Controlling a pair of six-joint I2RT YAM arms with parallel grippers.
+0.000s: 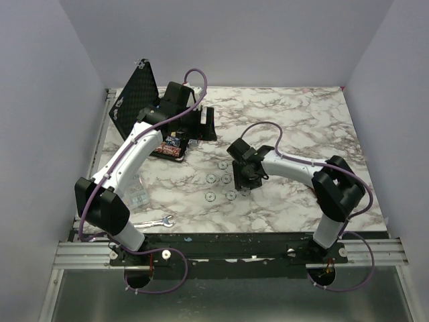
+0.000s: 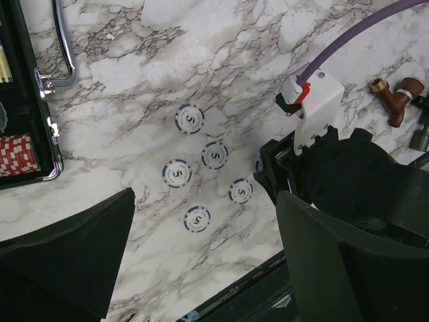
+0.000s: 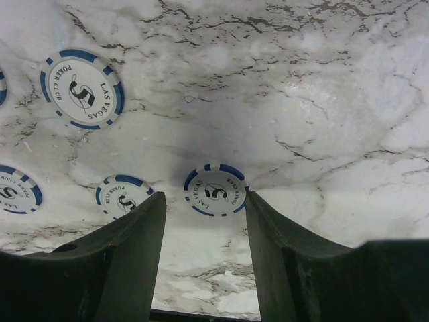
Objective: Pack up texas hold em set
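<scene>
Since the case (image 1: 137, 97) stands open at the upper left of the top view, lid tilted back, that is where everything loose has to end up. One red stack (image 2: 15, 153) shows inside it at the left edge of my left wrist view. My left claw (image 2: 204, 198) hangs beside the case, spread wide with nothing between its fingers. Right of it, at the middle of the table, lie the loose white chips: I count five in plain sight and a sixth half hidden by my right arm, so six, all flat and apart from one another. My right claw (image 3: 204, 208) is by far the nearer of the two. One chip (image 3: 216, 191) lies just ahead of its tips, centred in the gap and a shade toward the right finger. Being round, it offers no long axis to line up on. That claw is parted about a chip's width and pinches nothing. One wrench (image 1: 153, 223) lies at the lower left, and one brown tap piece (image 2: 395, 100) at the upper right of the left wrist view.
</scene>
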